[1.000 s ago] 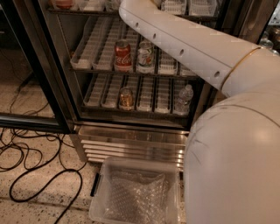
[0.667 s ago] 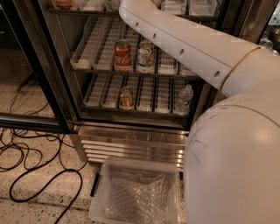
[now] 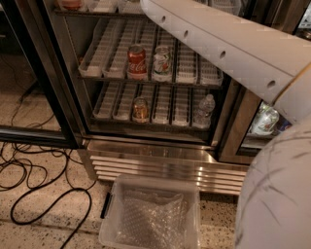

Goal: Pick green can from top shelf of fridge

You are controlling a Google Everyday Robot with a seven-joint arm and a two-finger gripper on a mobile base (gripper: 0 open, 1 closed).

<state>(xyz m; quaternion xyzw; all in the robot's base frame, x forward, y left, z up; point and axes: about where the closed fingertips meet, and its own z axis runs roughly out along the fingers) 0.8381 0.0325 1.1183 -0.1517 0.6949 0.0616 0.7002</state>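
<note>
The fridge (image 3: pixel 160 163) stands open in front of me. Its top shelf (image 3: pixel 104 13) shows only as a dark strip at the picture's top edge, and my white arm (image 3: pixel 218 46) reaches over it from the lower right to the upper middle. The green can is out of view. My gripper is past the top edge, beyond the end of the arm. On the rack below stand a red cola can (image 3: pixel 137 61) and a white can with green and red print (image 3: pixel 161 62).
The lower rack holds a small orange-brown can (image 3: pixel 140 109) and a clear water bottle (image 3: pixel 204 111). The glass door (image 3: pixel 34 73) is swung open at left. Black cables (image 3: pixel 43 194) lie on the floor. A clear plastic bin (image 3: pixel 153 214) sits before the ribbed base.
My arm has shifted a little up and to the right, uncovering more of the fridge's right side. The cans have not moved.
</note>
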